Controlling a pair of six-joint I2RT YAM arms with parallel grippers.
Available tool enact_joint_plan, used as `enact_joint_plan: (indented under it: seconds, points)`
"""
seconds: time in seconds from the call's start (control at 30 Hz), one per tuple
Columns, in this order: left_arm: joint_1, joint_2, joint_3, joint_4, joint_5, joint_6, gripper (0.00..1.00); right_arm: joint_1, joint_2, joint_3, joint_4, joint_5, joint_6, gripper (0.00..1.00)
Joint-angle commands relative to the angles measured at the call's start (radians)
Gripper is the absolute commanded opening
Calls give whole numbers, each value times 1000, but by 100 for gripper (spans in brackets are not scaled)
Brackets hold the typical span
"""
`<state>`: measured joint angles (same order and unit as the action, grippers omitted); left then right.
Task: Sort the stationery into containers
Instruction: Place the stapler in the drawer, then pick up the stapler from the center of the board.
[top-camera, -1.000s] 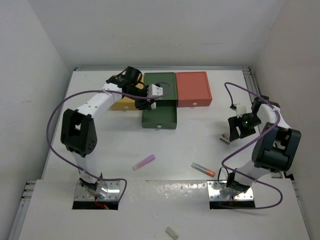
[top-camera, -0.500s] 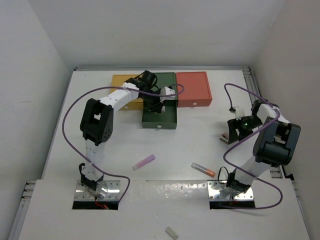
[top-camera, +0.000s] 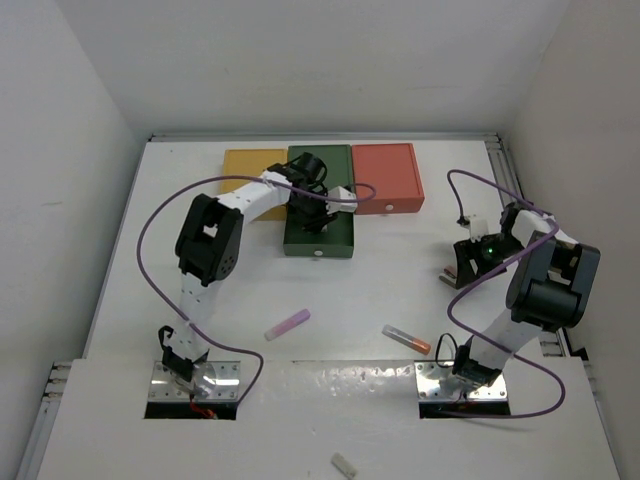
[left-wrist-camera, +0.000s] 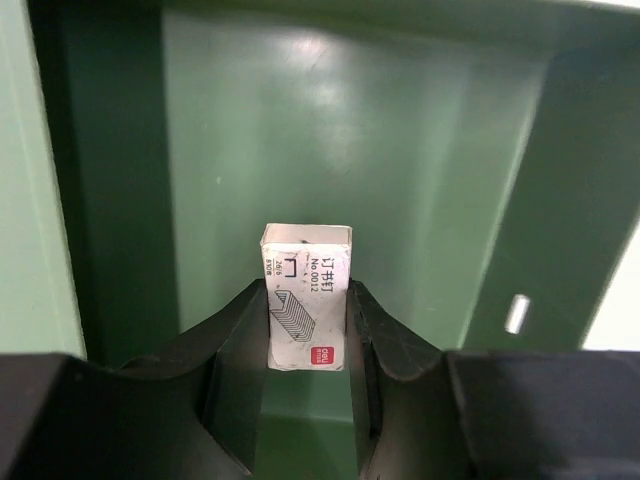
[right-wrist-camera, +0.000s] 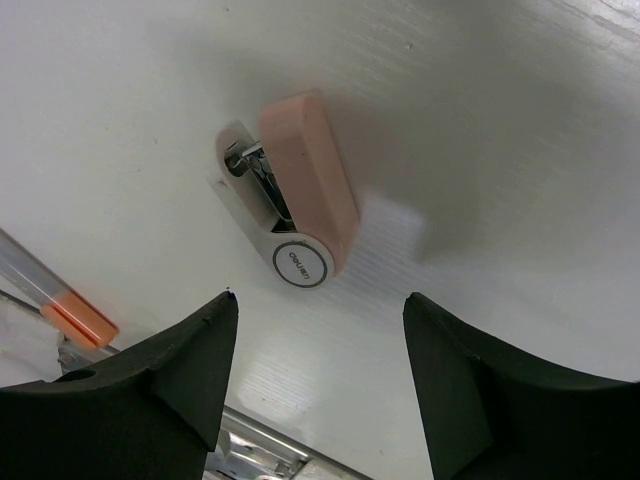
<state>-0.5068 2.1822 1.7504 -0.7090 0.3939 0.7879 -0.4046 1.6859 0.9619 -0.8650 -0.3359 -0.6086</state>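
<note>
My left gripper (top-camera: 322, 207) is over the pulled-out drawer of the dark green box (top-camera: 320, 238). It is shut on a small white staple box (left-wrist-camera: 306, 290), held just above the drawer floor (left-wrist-camera: 330, 130). My right gripper (right-wrist-camera: 320, 300) is open above a small pink-and-white stapler (right-wrist-camera: 292, 212) lying on the table at the right (top-camera: 450, 278). A lilac stick (top-camera: 287, 323) and a clear orange-tipped tube (top-camera: 407, 338) lie on the near table. The tube's tip also shows in the right wrist view (right-wrist-camera: 75, 318).
The mustard yellow box (top-camera: 250, 165) and the salmon red box (top-camera: 386, 178) flank the green one at the back. A pale stub (top-camera: 343, 464) lies on the near ledge. Metal rails (top-camera: 505, 165) run along the right edge.
My left arm has come down over the green drawer, carrying the staple box. My right arm has hardly moved.
</note>
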Motion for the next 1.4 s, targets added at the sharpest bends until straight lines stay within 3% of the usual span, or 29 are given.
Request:
enact_joint_plan:
  seconds: [0.0, 0.13, 0.17, 0.2, 0.3, 0.37, 0.73, 1.23, 1.37]
  points:
    - [-3, 10, 27, 14, -79, -3, 11, -5, -9, -6, 20, 0, -5, 67]
    - [8, 1, 3, 42, -107, -10, 12, -5, -5, -3, 14, -8, 0, 67]
    - [13, -1, 0, 46, -105, -13, 17, -5, -3, -3, 14, -9, 0, 67]
    - [14, -2, -2, 46, -95, -18, 33, -5, -3, -3, 15, -11, 0, 66]
    - [31, -27, -15, 55, -55, -21, 56, -3, -5, -5, 26, -14, 3, 66]
    - [34, -53, -35, 72, -27, -27, 77, -3, -2, -2, 29, -15, 4, 66]
    - [8, -209, -84, 106, 132, -65, 79, 36, 5, 3, 8, -48, 0, 65]
    - [7, -323, -147, 140, 188, -105, 79, 124, 20, -45, 179, 72, -16, 64]
    - [16, -346, -173, 158, 194, -119, 79, 124, 15, -61, 178, 58, -36, 59]
